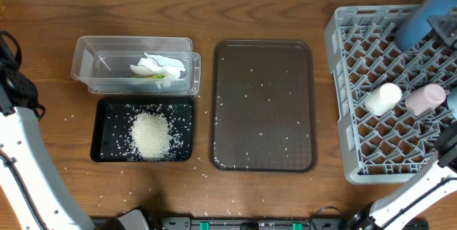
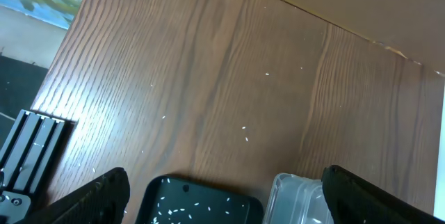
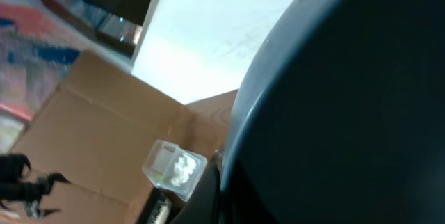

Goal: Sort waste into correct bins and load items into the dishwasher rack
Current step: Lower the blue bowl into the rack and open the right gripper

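The left tool [image 2: 226, 177] is released. Its two fingers [image 2: 97, 197] are spread wide at the lower corners of the left wrist view, and nothing is held or touched between them. The tool is poised above bare counter [image 2: 208, 78], where loose grains [image 2: 243, 128] are scattered. The ends of the black tray [image 2: 201, 206] and the clear tub [image 2: 299, 200] are seen below the gap.

The right tool is clenched. Its fingers cannot be made out, because the right wrist view is filled by a dark curved surface close to the lens. The large blue bowl [image 1: 425, 12] is pinched by the rim. The bowl is held tilted over the far right corner of the dishwasher rack [image 1: 343, 80].

The white cup [image 1: 383, 98] and the pink cup [image 1: 426, 98] are laid side by side in the rack's middle cells. The crumpled tissue [image 1: 158, 64] and the snack wrapper [image 1: 158, 77] are contained in the clear tub. The rice heap [image 1: 151, 136] is held in the black tray, which is set just in front of the tub.

The brown serving tray [image 1: 264, 105] is placed between the bins and the rack and carries scattered grains. Narrow strips of counter are left on both of its long sides. A wider band is left along the far edge. The rack's right side is cut off by the frame.
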Robot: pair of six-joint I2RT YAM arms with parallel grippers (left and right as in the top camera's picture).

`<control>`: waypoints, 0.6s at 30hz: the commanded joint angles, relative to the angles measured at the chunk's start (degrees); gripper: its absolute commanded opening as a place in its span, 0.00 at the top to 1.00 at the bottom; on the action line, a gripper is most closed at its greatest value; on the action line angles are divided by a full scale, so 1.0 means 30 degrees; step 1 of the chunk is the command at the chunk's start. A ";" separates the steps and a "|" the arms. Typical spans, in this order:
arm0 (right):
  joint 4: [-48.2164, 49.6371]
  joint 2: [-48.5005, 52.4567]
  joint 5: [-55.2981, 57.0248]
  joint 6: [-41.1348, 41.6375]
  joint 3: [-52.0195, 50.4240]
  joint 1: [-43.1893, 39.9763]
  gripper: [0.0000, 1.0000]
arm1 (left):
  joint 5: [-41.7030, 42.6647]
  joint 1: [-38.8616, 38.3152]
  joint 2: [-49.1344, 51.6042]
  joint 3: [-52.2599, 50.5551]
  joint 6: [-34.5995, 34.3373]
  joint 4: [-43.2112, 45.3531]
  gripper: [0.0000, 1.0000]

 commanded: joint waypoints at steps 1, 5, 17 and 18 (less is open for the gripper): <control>-0.0029 0.0138 0.2514 0.1719 0.0029 -0.0648 0.95 | -0.0109 0.0080 0.0117 0.0117 0.0117 -0.0117 0.09; -0.0007 0.0131 0.2528 0.2645 0.0029 -0.1450 0.88 | -0.0117 0.0080 0.0117 0.0117 0.0117 -0.0117 0.09; -0.0452 -0.0699 0.2535 0.3796 0.0029 -0.3191 0.73 | -0.0109 0.0080 0.0117 0.0117 0.0117 -0.0117 0.09; -0.0444 -0.0954 0.2528 0.4022 0.0029 -0.3242 0.72 | -0.0109 0.0080 0.0117 0.0117 0.0117 -0.0117 0.09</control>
